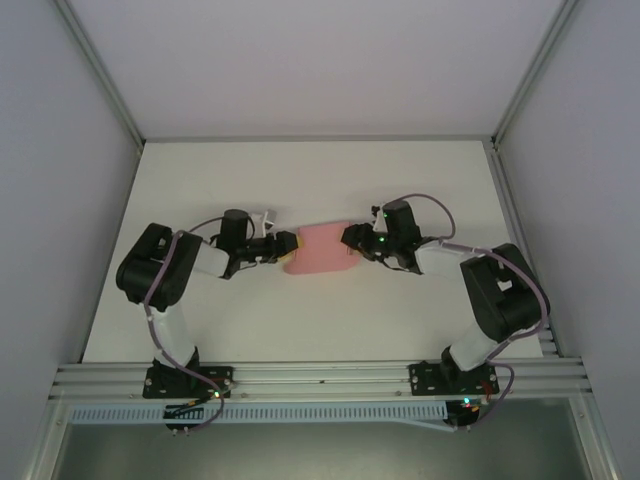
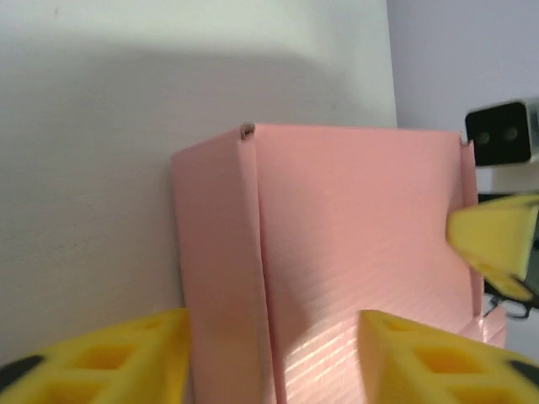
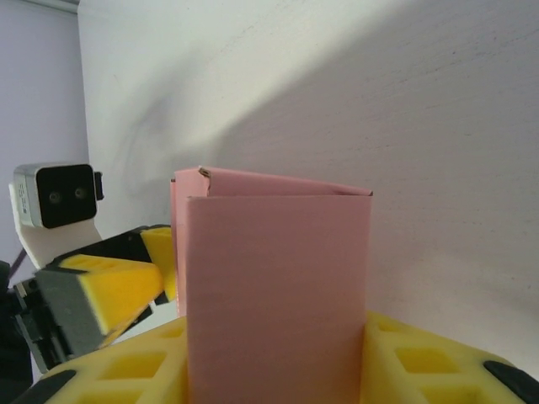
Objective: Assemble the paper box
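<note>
Pinches the paper box (image 1: 322, 251) flush between the fingers of the right hand (image 1: 351, 239), over the counter (image 1: 300, 180); has the left hand (image 1: 284, 255) half open, fingers astride the box's opposite end, not squeezing.

The paper box (image 2: 362, 236) is finely ribbed, faintly glossy card; table (image 1: 300, 180) matt.

In the top view, the paper box (image 1: 322, 250) lay on the table (image 1: 300, 175) at mid-frame, between 2 grippers: the left gripper (image 1: 283, 248) at its left end, the right gripper (image 1: 352, 240) at its right end.
</note>
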Robot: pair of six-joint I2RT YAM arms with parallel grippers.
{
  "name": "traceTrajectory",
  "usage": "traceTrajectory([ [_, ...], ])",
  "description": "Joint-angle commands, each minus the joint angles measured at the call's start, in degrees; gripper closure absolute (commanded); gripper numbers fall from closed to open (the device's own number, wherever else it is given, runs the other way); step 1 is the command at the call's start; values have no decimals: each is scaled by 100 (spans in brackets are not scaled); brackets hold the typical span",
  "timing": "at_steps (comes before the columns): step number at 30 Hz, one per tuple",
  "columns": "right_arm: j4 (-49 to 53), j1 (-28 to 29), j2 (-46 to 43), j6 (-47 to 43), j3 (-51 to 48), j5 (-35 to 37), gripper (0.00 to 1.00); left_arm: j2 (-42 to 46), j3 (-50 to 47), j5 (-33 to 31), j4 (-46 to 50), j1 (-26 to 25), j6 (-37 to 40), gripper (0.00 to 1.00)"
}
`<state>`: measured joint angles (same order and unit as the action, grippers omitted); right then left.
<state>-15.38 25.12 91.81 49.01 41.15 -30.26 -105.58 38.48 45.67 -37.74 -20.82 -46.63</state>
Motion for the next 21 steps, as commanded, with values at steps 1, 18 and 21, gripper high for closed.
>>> traceTrajectory([
  [1,-105,-38,-317,135,-102,-22,58,578,257,-520,848,25,670,28],
  [18,3417,-619,-1297,159,939,-829,56,3381,1113,-4432,4371,-3040,6976,0],
  [21,3639,-807,-1234,529,1033,-1434,57,3387,1256,-4712,4591,-3319,7302,0],
])
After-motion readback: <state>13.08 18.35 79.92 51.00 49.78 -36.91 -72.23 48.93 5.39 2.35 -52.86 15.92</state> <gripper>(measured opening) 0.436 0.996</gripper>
